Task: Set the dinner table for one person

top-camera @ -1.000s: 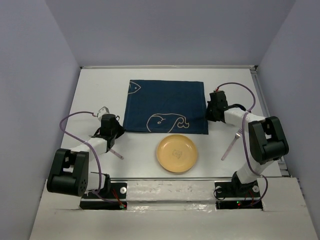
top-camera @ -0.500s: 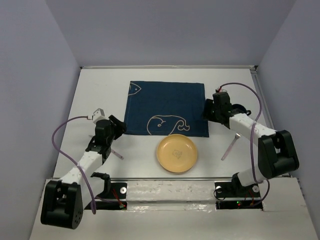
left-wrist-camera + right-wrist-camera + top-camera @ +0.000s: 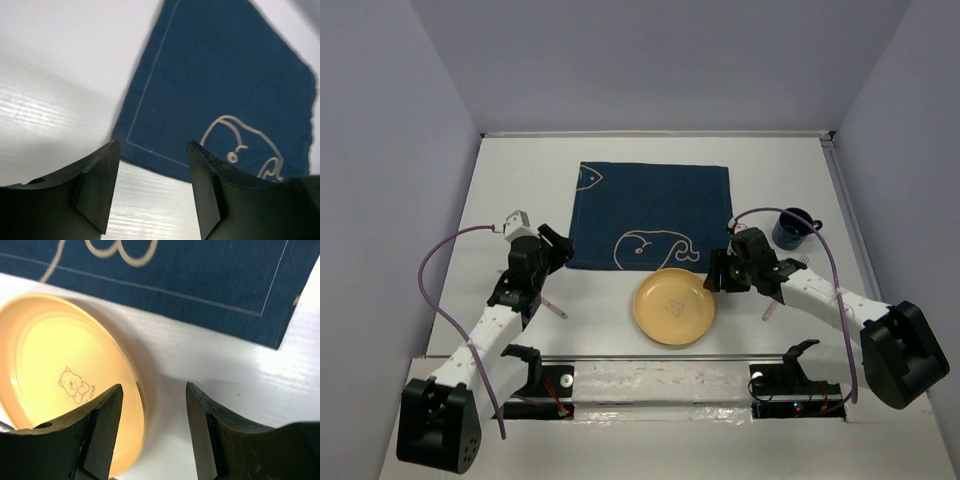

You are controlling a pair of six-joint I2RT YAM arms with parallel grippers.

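The dinner table (image 3: 510, 180) is a large white top. On it lies a dark blue mat with whale outlines (image 3: 650, 210), and a yellow plate (image 3: 673, 306) sits just in front of the mat. My left gripper (image 3: 553, 247) hovers open at the mat's near left corner, and the left wrist view shows bare table between its fingers (image 3: 102, 185) with the mat (image 3: 220, 85) ahead. My right gripper (image 3: 718, 274) stands open beside the plate's right rim. In the right wrist view the plate (image 3: 55, 375) lies under the left finger and the mat (image 3: 175, 275) lies beyond it. Neither gripper holds anything.
A dark blue cup (image 3: 792, 228) stands right of the mat. A utensil with a pale purple handle (image 3: 769, 310) lies partly under the right arm. Another utensil (image 3: 554, 308) lies by the left arm. Grey walls surround the table.
Both grippers have gone from shut to open. The right arm swung from the mat's right edge down to the plate's right rim, uncovering the blue cup. The left arm rose at the mat's corner.
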